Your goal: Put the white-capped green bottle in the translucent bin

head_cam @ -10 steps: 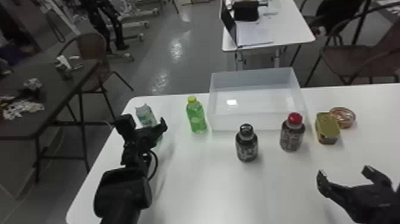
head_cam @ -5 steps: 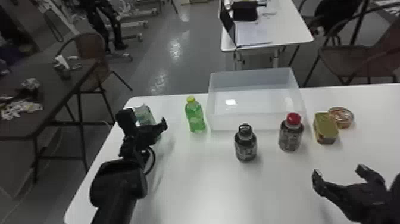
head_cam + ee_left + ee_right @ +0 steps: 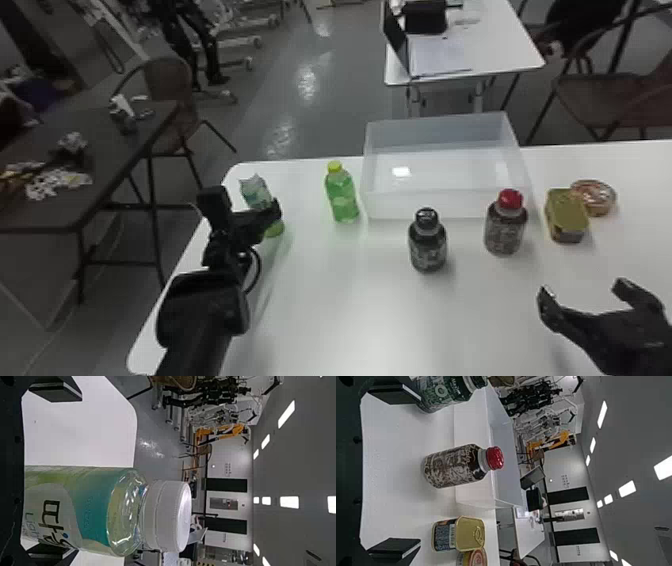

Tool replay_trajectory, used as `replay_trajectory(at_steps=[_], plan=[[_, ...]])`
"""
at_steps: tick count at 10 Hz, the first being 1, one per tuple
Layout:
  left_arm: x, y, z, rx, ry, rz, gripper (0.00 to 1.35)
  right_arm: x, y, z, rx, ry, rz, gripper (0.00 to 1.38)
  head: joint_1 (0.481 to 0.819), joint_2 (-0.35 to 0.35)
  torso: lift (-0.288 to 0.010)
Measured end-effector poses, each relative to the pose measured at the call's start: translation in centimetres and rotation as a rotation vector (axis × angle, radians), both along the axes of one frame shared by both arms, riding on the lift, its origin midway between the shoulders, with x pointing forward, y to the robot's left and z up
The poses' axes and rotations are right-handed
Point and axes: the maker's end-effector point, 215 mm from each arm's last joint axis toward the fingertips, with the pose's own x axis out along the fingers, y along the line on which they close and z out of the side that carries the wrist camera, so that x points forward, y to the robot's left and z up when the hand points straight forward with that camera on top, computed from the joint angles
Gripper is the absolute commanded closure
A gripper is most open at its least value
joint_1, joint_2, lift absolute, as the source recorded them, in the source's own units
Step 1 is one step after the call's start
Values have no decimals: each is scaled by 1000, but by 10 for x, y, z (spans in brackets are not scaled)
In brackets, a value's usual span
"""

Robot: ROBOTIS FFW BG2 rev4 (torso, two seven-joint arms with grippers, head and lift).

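The left gripper is spread wide around the upright white-capped green bottle, gripping nothing; the bottle is clear, smooth plastic with a ribbed cap, on the table outside the frosted, rectangular translucent bin. The right gripper, also wide and empty, waits over the table. Compared with half a second ago, tabletop things sit slightly farther right in the head view.

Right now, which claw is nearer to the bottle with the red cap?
The right one. The right claw is on the robot's side of the red-capped bottle, slightly to its right. The left claw is well to its left, beside the white-capped green bottle.
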Motion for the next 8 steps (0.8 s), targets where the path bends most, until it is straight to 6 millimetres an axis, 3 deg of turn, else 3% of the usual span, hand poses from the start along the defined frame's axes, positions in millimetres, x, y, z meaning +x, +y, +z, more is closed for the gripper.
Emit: replay_trajectory(at_steps=[1, 2, 4, 7, 8], plan=[[4, -5, -2, -16, -4, -35, 440, 2, 0, 1, 1, -5, 5, 39, 695, 297, -92], [4, -7, -8, -47, -1, -55, 780, 5, 1, 2, 0, -9, 9, 39, 695, 294, -92], [4, -7, -11, -48, -3, -44, 1069, 7, -2, 1, -11, -11, 15, 41, 695, 291, -92], [11, -16, 1, 2, -28, -34, 1069, 4, -8, 0, -22, -10, 13, 41, 695, 278, -92], [19, -28, 16, 33, -57, -47, 1069, 3, -12, 1, -24, -12, 9, 42, 695, 265, -92]])
